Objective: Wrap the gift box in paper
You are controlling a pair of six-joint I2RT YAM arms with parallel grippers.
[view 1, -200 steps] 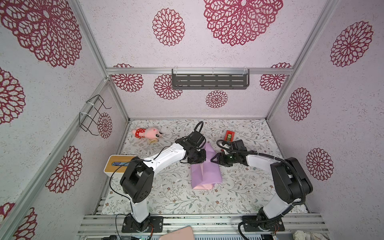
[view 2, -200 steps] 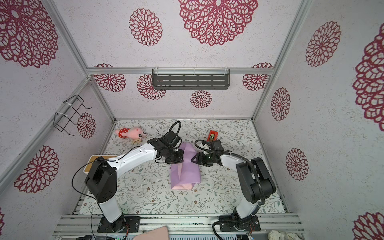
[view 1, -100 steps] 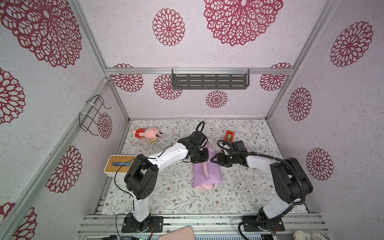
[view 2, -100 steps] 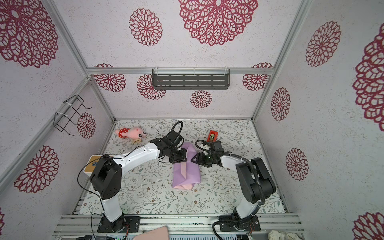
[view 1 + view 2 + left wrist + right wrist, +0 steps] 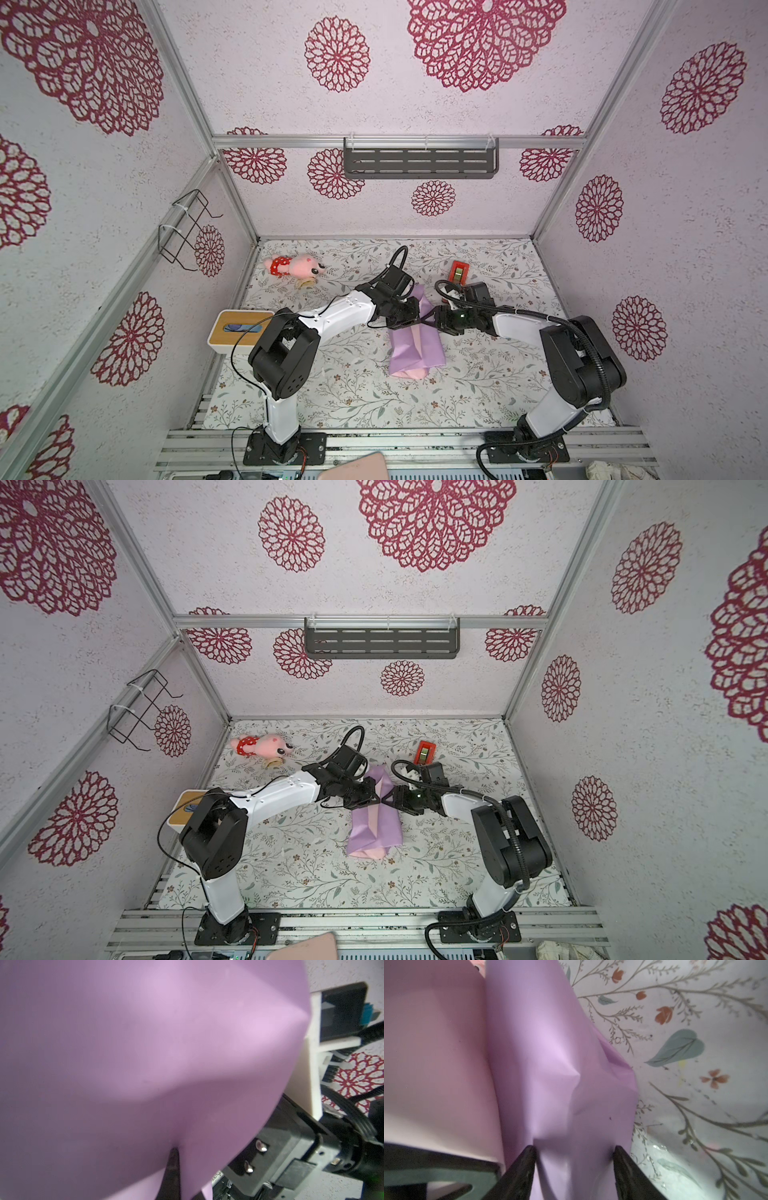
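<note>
Top views both show a flowered table (image 5: 332,395) filling the lower middle of the frame, with one arm reaching in from each lower corner. The paper (image 5: 415,349) lies at the centre of the table as a long folded bundle. Its lilac face is outward, and pale pink shows along a middle seam and at the lower end. The gift box cannot be seen; the paper hides whatever it covers.

At the table's left edge sits a white tissue box (image 5: 237,328) with a wooden top. A pink plush toy (image 5: 295,266) lies toward the table's upper left. A red tape dispenser (image 5: 458,272) stands above and right of the bundle, apart from it.

Both tools meet at the bundle's upper end. The left gripper (image 5: 419,320) comes in from the left with its jaws closed tight. In the left wrist view the paper (image 5: 145,1043) puckers to a pinch at the dark fingertips (image 5: 173,1159).

The right gripper (image 5: 433,322) faces it from the right, nearly tip to tip. In the right wrist view its two fingers (image 5: 525,1167) stand moderately apart. Their tips press against the lilac paper (image 5: 539,1064), which bulges between them.
</note>
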